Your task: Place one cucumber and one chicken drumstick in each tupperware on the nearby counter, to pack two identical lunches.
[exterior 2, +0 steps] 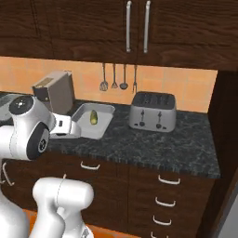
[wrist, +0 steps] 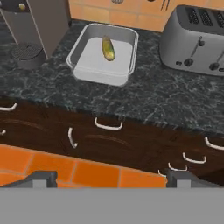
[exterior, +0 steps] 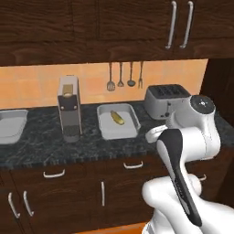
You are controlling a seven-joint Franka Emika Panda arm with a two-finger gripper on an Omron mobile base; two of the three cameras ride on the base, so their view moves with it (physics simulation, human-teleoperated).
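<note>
A yellow-green cucumber (exterior: 117,117) (exterior 2: 93,116) (wrist: 108,48) lies alone inside a pale grey tupperware (exterior: 119,130) (exterior 2: 86,127) (wrist: 98,66) on the dark stone counter. A second tupperware (exterior: 9,126) sits at the counter's far left, partly cut off by the frame edge. The chicken drumstick is out of view. My gripper (wrist: 112,180) hangs in front of the counter's edge, over the lower cabinets, well short of the near tupperware. Its fingertips (wrist: 42,178) stand wide apart, open, with nothing between them.
A tall grey coffee machine (exterior: 69,107) (exterior 2: 53,90) (wrist: 39,17) stands left of the near tupperware, and a silver toaster (exterior: 164,100) (exterior 2: 152,111) (wrist: 194,41) right of it. Utensils (exterior: 121,75) hang on the tiled wall. Dark wall cabinets overhang the counter.
</note>
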